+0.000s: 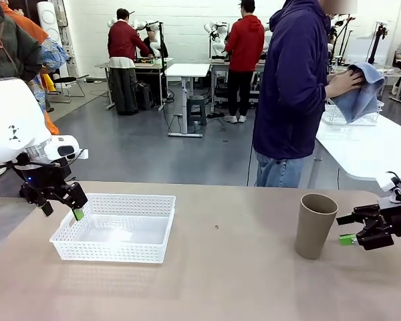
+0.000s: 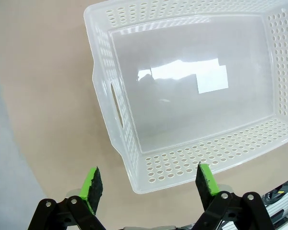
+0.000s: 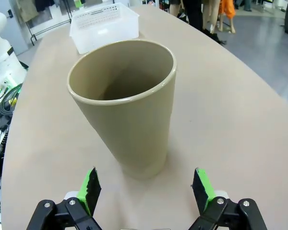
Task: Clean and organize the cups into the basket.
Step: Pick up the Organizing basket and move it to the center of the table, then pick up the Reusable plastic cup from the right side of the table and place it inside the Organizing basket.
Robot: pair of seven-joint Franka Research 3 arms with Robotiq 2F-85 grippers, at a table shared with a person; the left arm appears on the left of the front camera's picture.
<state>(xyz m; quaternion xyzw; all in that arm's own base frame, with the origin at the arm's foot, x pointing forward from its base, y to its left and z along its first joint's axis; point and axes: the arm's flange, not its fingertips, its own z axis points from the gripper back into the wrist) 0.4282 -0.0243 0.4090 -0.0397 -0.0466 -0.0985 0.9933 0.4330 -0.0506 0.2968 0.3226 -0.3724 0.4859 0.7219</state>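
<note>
A tall, tan-brown, tapered matte cup [image 1: 315, 225] [image 3: 125, 105] stands upright, mouth up, near the right edge of the beige table [image 1: 220, 281]. The right gripper [image 1: 347, 229] [image 3: 145, 184] is just beside it, jaws wide apart and clear of its wall. Toward the table's left edge sits the shallow white lattice-sided plastic basket [image 1: 107, 251] [image 2: 206, 160]. The left gripper [image 1: 62, 211] [image 2: 149, 178] hovers at its left end, jaws spread, gripping nothing. Beyond the far edge, a person in a navy top holds a blue cloth [image 1: 357, 93].
</note>
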